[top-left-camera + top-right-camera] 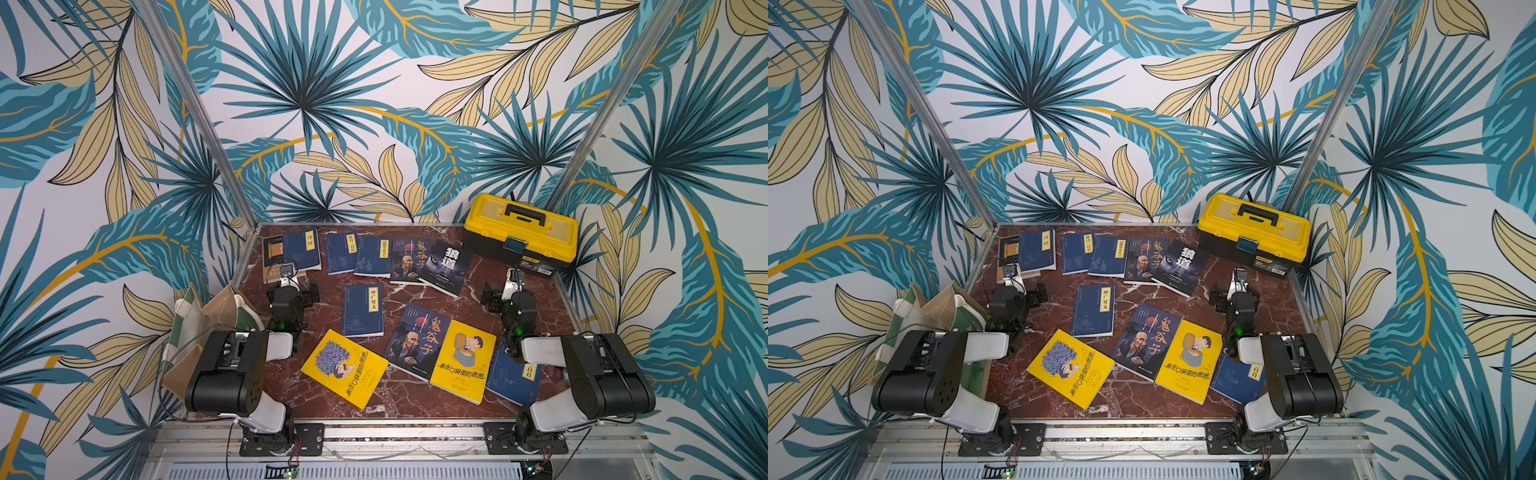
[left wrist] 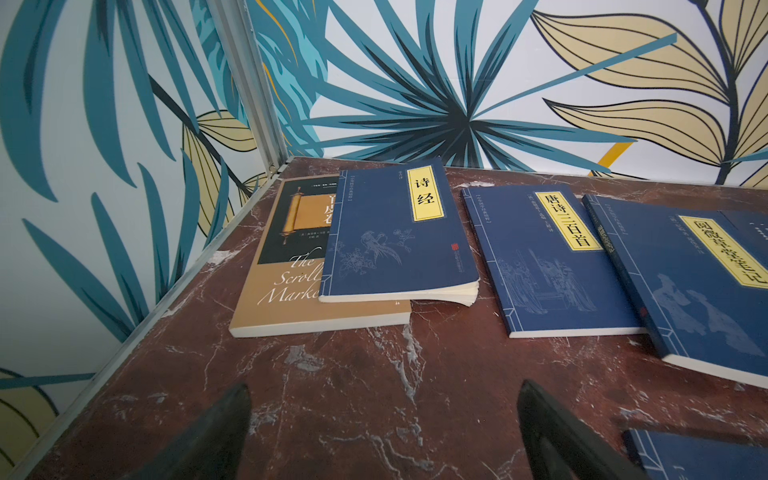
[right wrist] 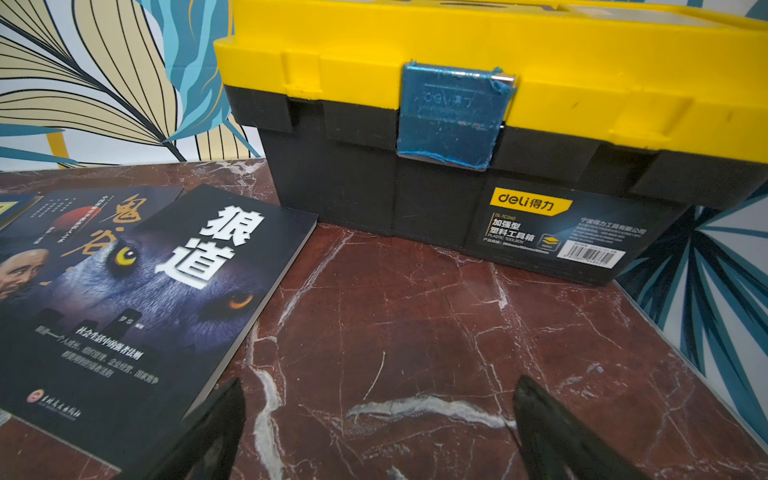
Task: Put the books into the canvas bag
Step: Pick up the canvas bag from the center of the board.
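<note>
Several books lie flat on the red marble table [image 1: 415, 399]. A navy one [image 1: 362, 309] is in the middle, with two yellow ones [image 1: 345, 368] [image 1: 463, 361] and a dark portrait one [image 1: 417, 340] in front. The back row holds navy books [image 2: 399, 237] [image 2: 548, 262] and a wolf-cover book [image 3: 166, 282]. The canvas bag [image 1: 195, 328] slumps at the table's left edge, partly hidden by my left arm. My left gripper [image 2: 384, 386] hovers open and empty over bare marble, short of the back-left books. My right gripper [image 3: 379, 382] is open and empty in front of the toolbox.
A yellow-and-black toolbox [image 1: 519, 232] stands shut at the back right corner. Leaf-patterned walls and metal posts [image 1: 195, 112] close in the table on three sides. One navy book [image 1: 513, 378] lies partly under my right arm.
</note>
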Controlling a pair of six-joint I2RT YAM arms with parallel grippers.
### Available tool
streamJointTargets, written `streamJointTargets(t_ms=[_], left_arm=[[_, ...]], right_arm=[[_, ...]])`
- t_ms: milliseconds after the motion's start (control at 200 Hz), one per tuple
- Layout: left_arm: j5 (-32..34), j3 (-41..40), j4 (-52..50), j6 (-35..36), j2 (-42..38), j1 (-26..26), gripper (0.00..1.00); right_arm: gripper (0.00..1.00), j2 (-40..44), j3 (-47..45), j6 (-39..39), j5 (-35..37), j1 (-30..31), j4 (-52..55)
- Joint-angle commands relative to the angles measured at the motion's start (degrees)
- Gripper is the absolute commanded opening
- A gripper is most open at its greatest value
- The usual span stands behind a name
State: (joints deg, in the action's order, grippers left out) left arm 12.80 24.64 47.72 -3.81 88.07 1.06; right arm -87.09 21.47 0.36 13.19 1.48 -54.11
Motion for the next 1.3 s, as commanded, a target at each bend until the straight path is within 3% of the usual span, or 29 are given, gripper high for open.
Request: streamJointTargets(t_ms=[0, 70, 235, 321, 536, 656, 796, 962, 1122, 1297], left_arm=[[-1.9, -1.6, 0.0, 1.2, -1.1, -0.6, 0.99], [-7.2, -1.6, -0.2, 3.7, -1.3, -0.5, 1.00], [-9.1, -2.4, -0.5, 5.2, -6.1, -0.3, 0.99], [-11.3, -1.2, -6.9, 5.9, -11.6, 0.3, 1.00], [-14.5, 5.4, -27.7, 6.0, -27.1, 1.2, 0.99], [-10.2, 11.7, -44.1, 4.8, -34.6, 1.2, 0.99], [0.3, 22.4, -66.8, 3.6, -37.4, 1.2, 1.00], [13.9, 33.2, -86.9, 0.7, -36.8, 1.2, 0.99], [18.4, 38.9, -96.6, 0.6, -36.3, 0.8, 0.99], [17.5, 39.0, -101.0, -0.7, -35.1, -2.2, 0.99]], right_arm=[[1.00, 1.0, -0.9, -0.5, -0.3, -0.3, 0.0], [1.00, 1.0, -2.3, -0.2, 0.8, -0.3, -3.0], [0.99, -0.1, -10.6, -0.3, 1.1, -0.3, -20.5], [0.98, -2.2, -13.3, -0.4, 1.4, -0.3, -27.6], [0.97, 2.5, -14.0, -1.1, -0.4, -0.1, -24.0], [0.99, 5.8, -13.3, -1.7, -2.0, -0.2, -19.9], [0.99, 12.7, -11.7, -2.2, -3.9, 0.3, -9.2], [1.00, 24.3, -3.8, 3.6, -5.6, 0.5, 18.8], [0.99, 29.7, 2.6, 6.0, -4.5, 2.4, 36.9], [1.00, 29.8, 13.1, 9.3, -3.8, 5.4, 54.4]])
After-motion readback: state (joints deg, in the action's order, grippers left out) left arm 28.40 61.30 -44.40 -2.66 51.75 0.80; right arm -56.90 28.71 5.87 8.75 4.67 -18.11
